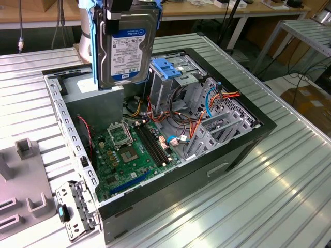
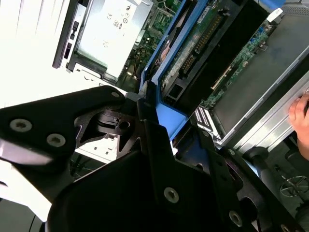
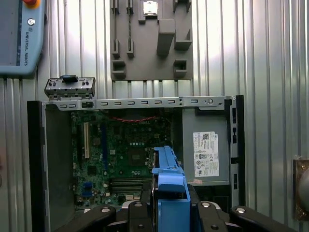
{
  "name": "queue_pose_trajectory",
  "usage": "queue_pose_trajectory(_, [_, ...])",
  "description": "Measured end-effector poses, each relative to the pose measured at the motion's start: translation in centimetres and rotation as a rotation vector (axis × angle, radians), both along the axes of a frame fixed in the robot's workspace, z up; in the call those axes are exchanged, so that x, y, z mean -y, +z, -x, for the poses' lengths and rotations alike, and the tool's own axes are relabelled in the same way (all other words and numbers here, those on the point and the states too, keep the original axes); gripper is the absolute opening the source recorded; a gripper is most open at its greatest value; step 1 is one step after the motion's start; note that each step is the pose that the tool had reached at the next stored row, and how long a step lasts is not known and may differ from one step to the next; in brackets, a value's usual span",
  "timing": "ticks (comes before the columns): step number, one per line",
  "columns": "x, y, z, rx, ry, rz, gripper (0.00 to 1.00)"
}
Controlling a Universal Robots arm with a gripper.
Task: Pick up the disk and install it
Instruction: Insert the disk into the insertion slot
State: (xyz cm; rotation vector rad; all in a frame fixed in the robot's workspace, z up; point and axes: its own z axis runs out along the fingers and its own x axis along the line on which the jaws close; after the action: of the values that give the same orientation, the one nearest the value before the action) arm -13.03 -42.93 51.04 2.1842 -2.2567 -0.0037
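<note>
Dark grey metal hard drive with a blue-and-white label and blue plastic side rails, the disk (image 1: 128, 49), hangs upright with its label toward the exterior camera. Its top end is clamped between the black fingers of the gripper (image 3: 170, 215), which points straight down, closed narrow on the drive's rails.

The disk is held in the air above an open black-and-silver computer case (image 1: 243, 150), which lies on its side in the middle of a ribbed aluminium table (image 1: 279, 206). The disk's lower edge hangs over the case's corner nearest the grey power-supply box with a white sticker (image 3: 205, 145), just beside a metal drive cage with a blue handle (image 1: 168, 70).

Below lies the green motherboard (image 1: 129, 155), uncovered. Orange, red and yellow cable bundles (image 1: 191, 124) crowd the space around the cage. A grey moulded fixture plate (image 3: 149, 43) sits beyond the case's perforated rim. A person's hand (image 2: 301, 116) shows near the case in the second wrist view.
</note>
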Motion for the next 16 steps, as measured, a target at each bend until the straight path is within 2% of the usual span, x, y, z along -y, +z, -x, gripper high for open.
queue_pose_trajectory(16, [0.48,0.0,-0.19,0.0,0.0,0.0,0.37])
